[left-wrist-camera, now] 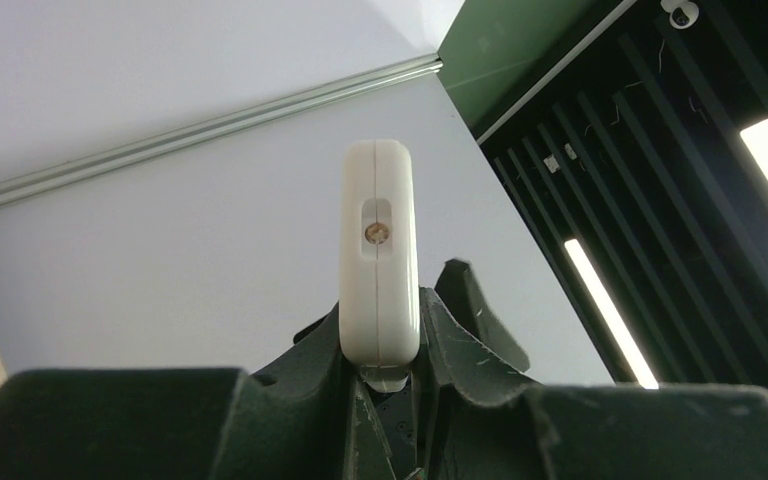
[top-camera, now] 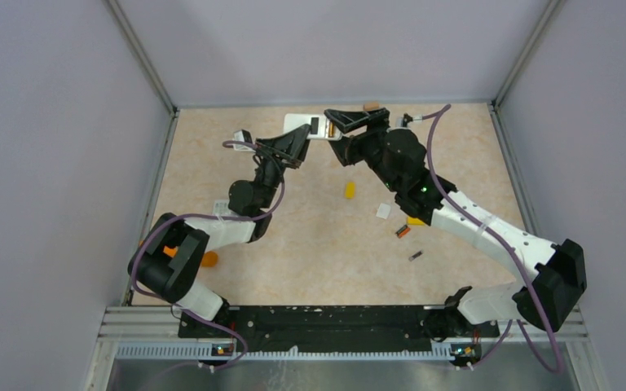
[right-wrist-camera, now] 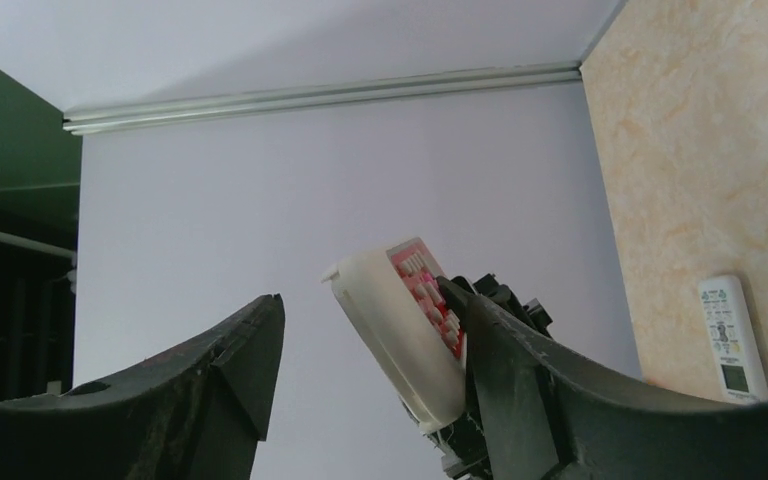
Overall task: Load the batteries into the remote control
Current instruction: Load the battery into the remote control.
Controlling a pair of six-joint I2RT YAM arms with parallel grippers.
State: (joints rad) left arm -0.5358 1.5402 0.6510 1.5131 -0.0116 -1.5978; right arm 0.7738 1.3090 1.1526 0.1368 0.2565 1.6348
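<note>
My left gripper (top-camera: 300, 138) is shut on the slim white remote control (top-camera: 308, 126) and holds it up off the table near the back wall. Its dark battery recess (top-camera: 315, 125) faces up. In the left wrist view the remote (left-wrist-camera: 379, 260) stands edge-on between the fingers (left-wrist-camera: 470, 320). My right gripper (top-camera: 336, 129) is open around the remote's right end. In the right wrist view the remote (right-wrist-camera: 400, 340) rests against the right finger (right-wrist-camera: 520, 370), well apart from the left one. An orange-and-black battery (top-camera: 403, 231) and a dark battery (top-camera: 415, 256) lie on the table. I see a third, gold-coloured battery in the held remote's recess.
A second white remote with buttons and a screen (right-wrist-camera: 732, 335) lies on the table, half hidden under the left arm (top-camera: 223, 207). Small yellow blocks (top-camera: 349, 190), a small white piece (top-camera: 383, 211) and a larger orange cylinder (top-camera: 209, 259) lie around. Walls enclose three sides.
</note>
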